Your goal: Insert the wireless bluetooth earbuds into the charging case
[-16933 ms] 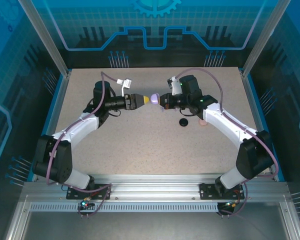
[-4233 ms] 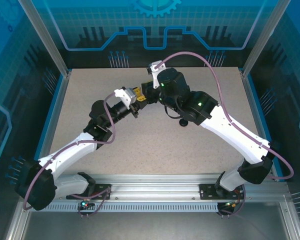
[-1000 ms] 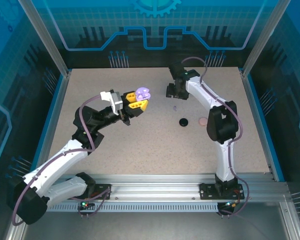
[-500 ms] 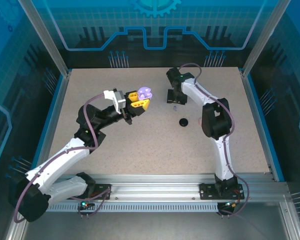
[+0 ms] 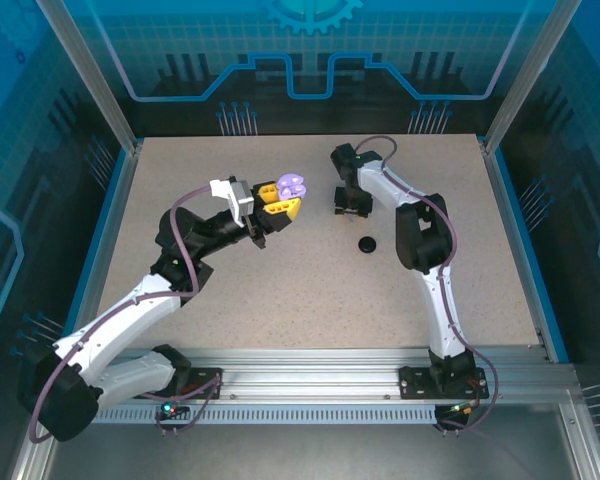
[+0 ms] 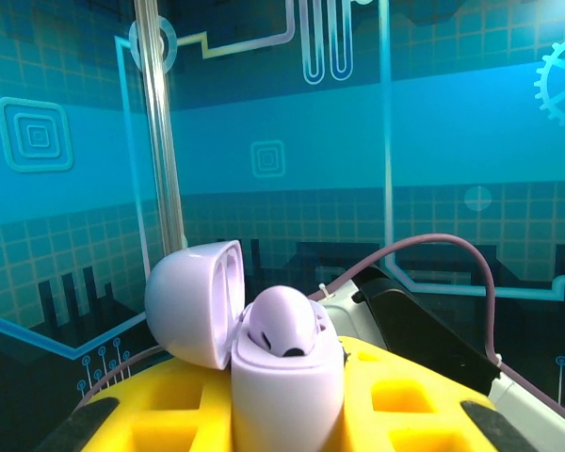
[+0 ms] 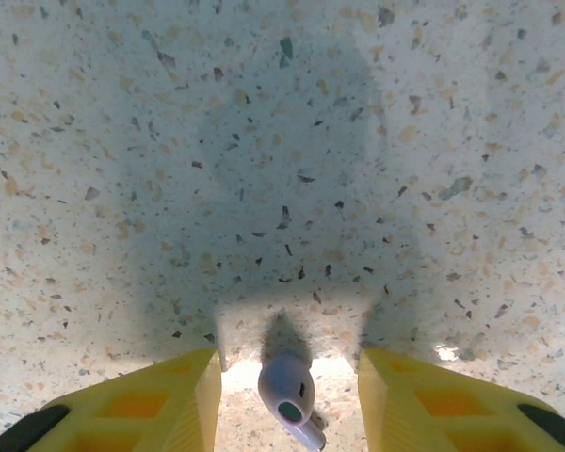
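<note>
The right gripper [image 5: 348, 207] points straight down at the far middle of the table, its yellow fingers [image 7: 160, 407] spread wide. A lavender earbud [image 7: 285, 384] lies on the surface between them, touched by neither. The left gripper [image 5: 280, 198], raised off the table to the left of it, is clamped on the body of a lavender charging case [image 6: 287, 377]. The case stands upright with its lid [image 6: 196, 301] swung open to the left. A rounded lavender piece with a dark spot sits in its well, apparently another earbud. A black round case [image 5: 368, 243] rests on the table [image 5: 280, 300] just nearer than the right gripper. The tabletop is speckled beige, enclosed by blue circuit-patterned panels [image 5: 310, 50] on an aluminium frame.
</note>
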`<state>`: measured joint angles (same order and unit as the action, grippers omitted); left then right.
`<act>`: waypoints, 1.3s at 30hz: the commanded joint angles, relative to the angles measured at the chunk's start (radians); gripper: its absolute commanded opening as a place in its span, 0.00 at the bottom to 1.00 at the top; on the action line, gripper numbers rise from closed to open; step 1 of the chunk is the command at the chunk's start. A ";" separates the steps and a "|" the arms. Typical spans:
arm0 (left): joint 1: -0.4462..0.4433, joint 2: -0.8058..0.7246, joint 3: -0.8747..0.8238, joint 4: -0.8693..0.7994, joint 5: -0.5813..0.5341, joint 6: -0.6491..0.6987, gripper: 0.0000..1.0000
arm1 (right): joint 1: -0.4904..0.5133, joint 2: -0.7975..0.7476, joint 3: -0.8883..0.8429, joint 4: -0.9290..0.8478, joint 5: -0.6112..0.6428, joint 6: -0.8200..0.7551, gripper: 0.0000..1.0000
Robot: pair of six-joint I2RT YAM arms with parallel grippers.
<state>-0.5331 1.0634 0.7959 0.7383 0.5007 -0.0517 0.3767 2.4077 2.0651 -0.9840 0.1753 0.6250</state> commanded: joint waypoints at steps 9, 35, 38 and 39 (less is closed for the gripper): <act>-0.005 0.002 0.006 0.035 -0.015 -0.009 0.00 | -0.015 0.042 0.048 -0.030 -0.011 0.015 0.37; -0.004 0.021 0.015 0.035 -0.028 -0.019 0.00 | -0.015 -0.211 -0.098 0.079 -0.062 0.033 0.11; -0.005 0.022 0.016 0.033 -0.031 -0.017 0.00 | -0.015 -0.282 -0.113 0.093 -0.078 0.041 0.11; -0.005 0.023 0.017 0.033 -0.033 -0.016 0.00 | -0.015 -0.310 -0.121 0.102 -0.086 0.045 0.11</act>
<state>-0.5331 1.0801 0.7959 0.7391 0.4858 -0.0544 0.3721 2.2005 1.9556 -0.9115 0.1219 0.6453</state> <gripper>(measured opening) 0.226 0.114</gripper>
